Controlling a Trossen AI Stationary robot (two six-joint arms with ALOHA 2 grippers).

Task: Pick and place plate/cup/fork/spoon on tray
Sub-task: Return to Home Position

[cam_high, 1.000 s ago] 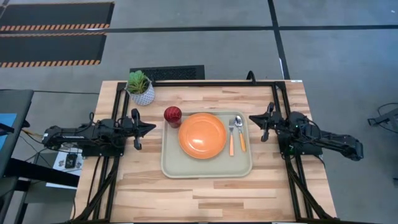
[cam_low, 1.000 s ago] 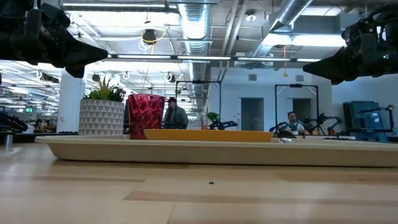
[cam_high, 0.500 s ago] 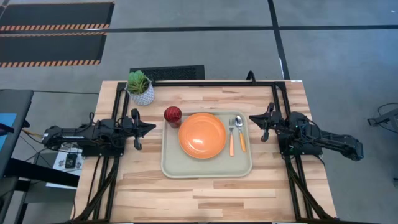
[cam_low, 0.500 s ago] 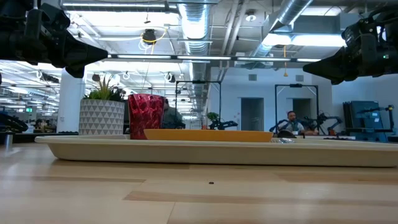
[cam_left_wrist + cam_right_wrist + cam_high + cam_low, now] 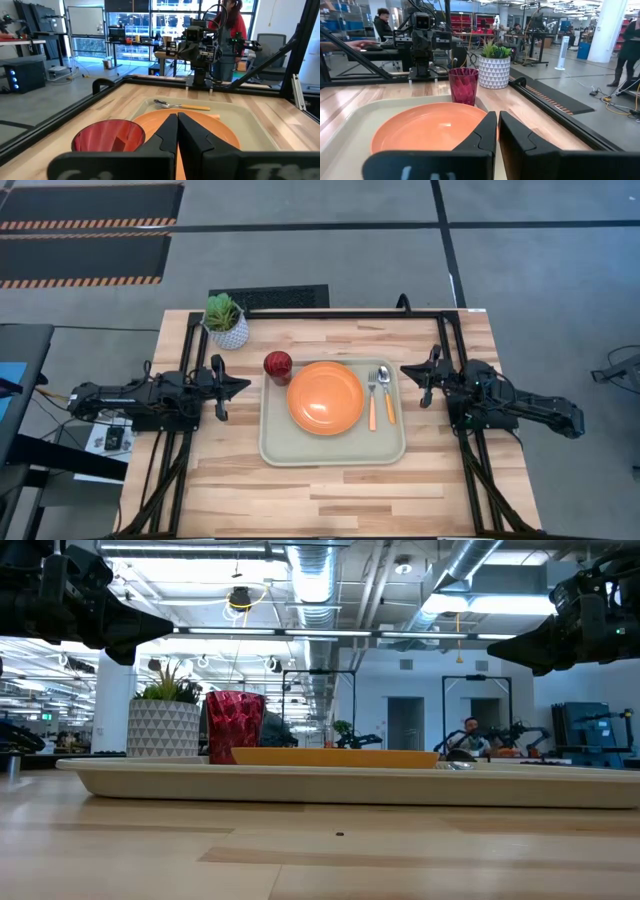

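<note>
The tray (image 5: 333,448) lay mid-table with the plate (image 5: 325,397) on it, and the fork (image 5: 372,402) and spoon (image 5: 387,393) side by side near its right rim. The cup (image 5: 277,364) stood at the tray's far left corner, seemingly just inside the rim. The left gripper (image 5: 238,385) and right gripper (image 5: 410,371) hovered beside the tray, the left closed, the right slightly open, both empty.

Left arm lies low along the table's left side, its left gripper (image 5: 238,385) pointing inward, fingers (image 5: 167,131) pressed together (nothing held). Right arm mirrors it on the right side; right gripper (image 5: 408,369) slightly open, fingers (image 5: 486,131) empty.
</note>
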